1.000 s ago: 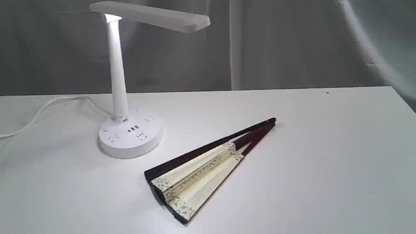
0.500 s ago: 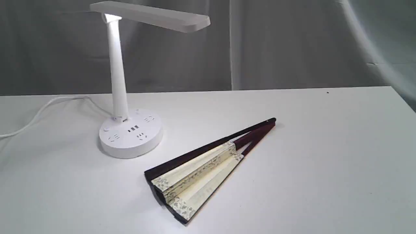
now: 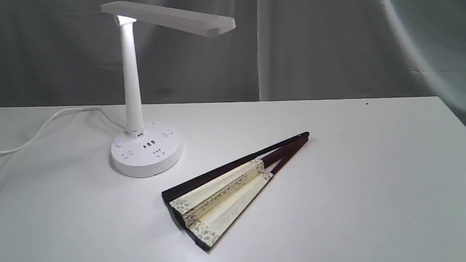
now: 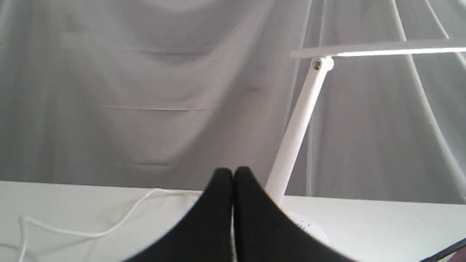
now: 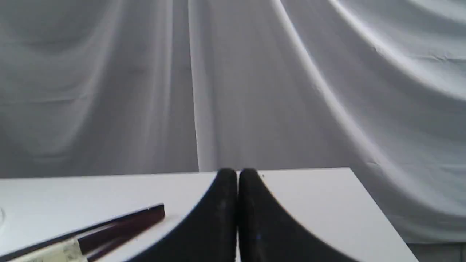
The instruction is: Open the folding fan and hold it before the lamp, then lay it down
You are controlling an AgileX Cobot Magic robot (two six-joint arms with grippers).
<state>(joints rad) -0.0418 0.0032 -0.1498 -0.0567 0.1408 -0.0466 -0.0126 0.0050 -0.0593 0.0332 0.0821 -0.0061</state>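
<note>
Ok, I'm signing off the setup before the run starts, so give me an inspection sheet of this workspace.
Surface: white tabletop, flat.
Job's things: folding paper fan with cream leaf and dark maroon ribs, partly open, lying flat near the lamp base, untouched; white plastic desk lamp, upright, bar head lit.
Clutter: nothing seen.
Grippers: left end effector and right end effector both shut, empty, apart from the fan.
Cables: white cord runs from the lamp base off the table's edge.
Surroundings: grey draped cloth backdrop.
</note>
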